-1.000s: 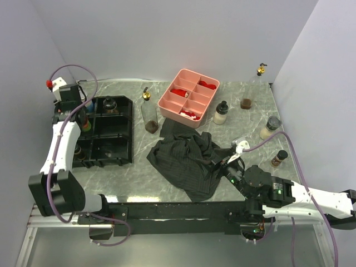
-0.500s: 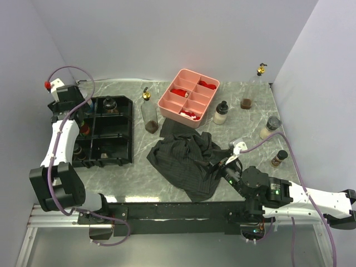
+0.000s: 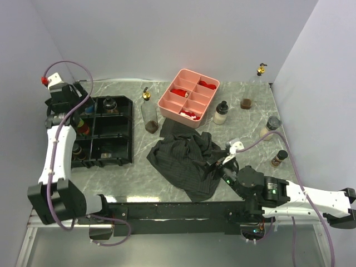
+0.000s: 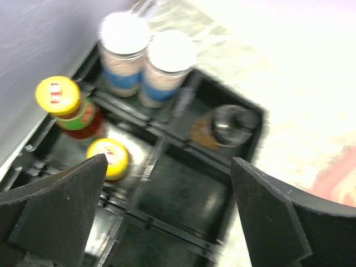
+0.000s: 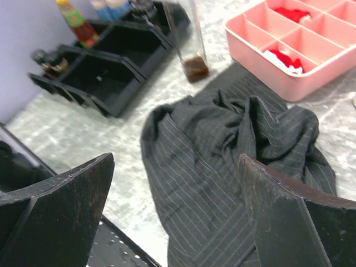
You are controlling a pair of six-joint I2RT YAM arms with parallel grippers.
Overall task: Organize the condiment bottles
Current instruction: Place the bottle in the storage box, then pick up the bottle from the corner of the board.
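**Three cameras, one shared corner**

The top external camera looks down from above and behind the arm bases over the marble table [image 3: 139,167]. The left wrist camera hangs close above the black divided tray [image 4: 161,144], facing obliquely down. The right wrist camera sits low, looking obliquely across the dark striped cloth [image 5: 222,144]. All three take in that tray; both wrist views catch the yellow-capped sauce bottle [image 4: 61,97] standing in it.

the grey marbled table [image 3: 139,171] carries a black tray [image 3: 132,133], a pink tray [image 3: 183,120], a crumpled cloth [image 3: 186,161] and loose bottles [image 3: 221,113].
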